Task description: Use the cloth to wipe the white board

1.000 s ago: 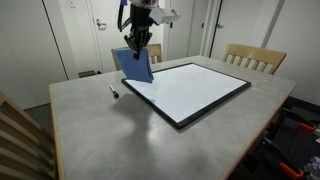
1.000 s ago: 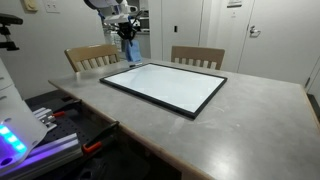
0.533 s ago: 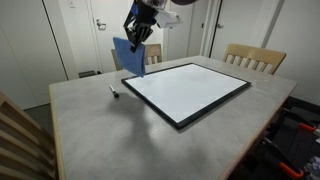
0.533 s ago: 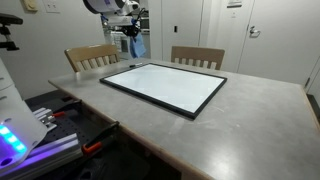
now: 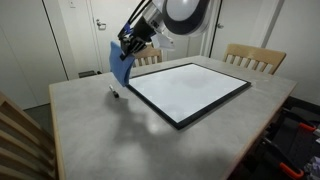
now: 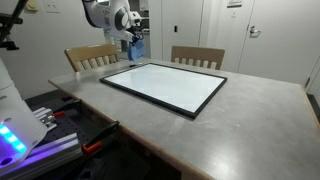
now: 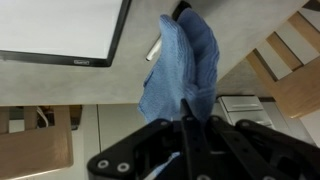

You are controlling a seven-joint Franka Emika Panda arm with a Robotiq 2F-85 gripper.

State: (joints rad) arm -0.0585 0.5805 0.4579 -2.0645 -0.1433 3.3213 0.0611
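The gripper [image 5: 127, 43] is seen clenched on a blue cloth [image 5: 119, 62], which is pinched at its upper edge and hangs loosely downward in the air, clear of the table [image 5: 100, 135]. In the wrist view the gripper [image 7: 190, 104] comes in from 6 o'clock, its jaws drawn tight together on the bunched fabric, and the cloth [image 7: 183, 60] is spread toward 12 o'clock. In an exterior view the cloth is held above the table just outside the corner of the white board [image 5: 188, 90], at about 10 o'clock from the board's middle, not touching it. In the other exterior picture the gripper [image 6: 131, 36] and cloth [image 6: 137, 46] are shown at 11 o'clock from the white board [image 6: 165, 85], beyond its far corner. The board lies flat on the grey table, framed in black, its surface white. A small pen [image 5: 113, 92] is seen on the table near the board's edge at 9 o'clock, below the hanging cloth. Wooden chairs [image 6: 92, 57] are placed at the table's far side.
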